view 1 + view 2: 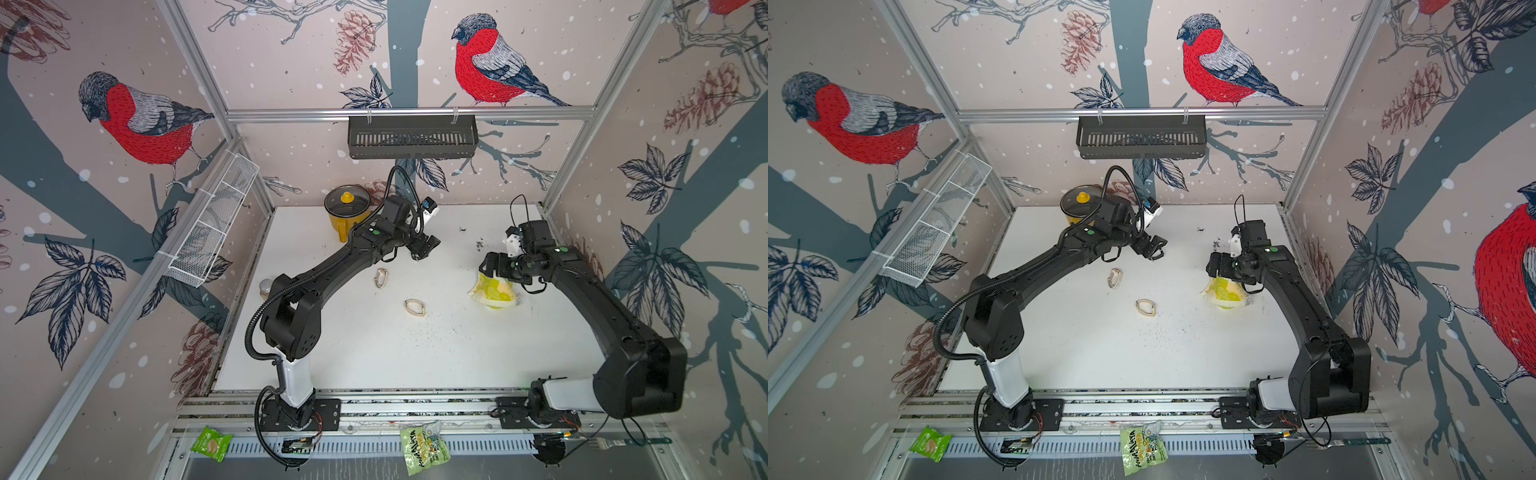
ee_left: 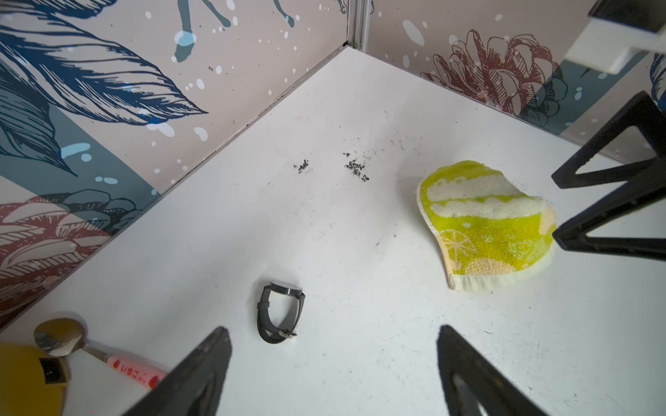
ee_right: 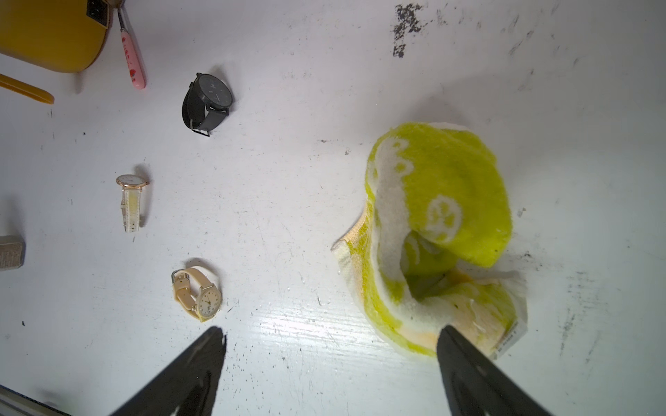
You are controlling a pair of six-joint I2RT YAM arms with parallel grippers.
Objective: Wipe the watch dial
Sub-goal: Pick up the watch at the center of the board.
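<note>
My left gripper [image 2: 331, 329] and right gripper [image 3: 331, 329] gape, empty. The cloth [image 1: 492, 289] lies at the table's [image 1: 374, 353] three o'clock.

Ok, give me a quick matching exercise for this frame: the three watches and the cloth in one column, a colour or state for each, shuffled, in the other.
Things:
1. black watch
2. beige-strap watch
3. white-strap watch
4. cloth

Colours or states:
A. yellow-green, crumpled in a heap
B. rose-gold case, white dial
C. dark dial, dark strap
D. cream dial with numerals

Pairs: 1-C, 2-D, 3-B, 4-A
</note>
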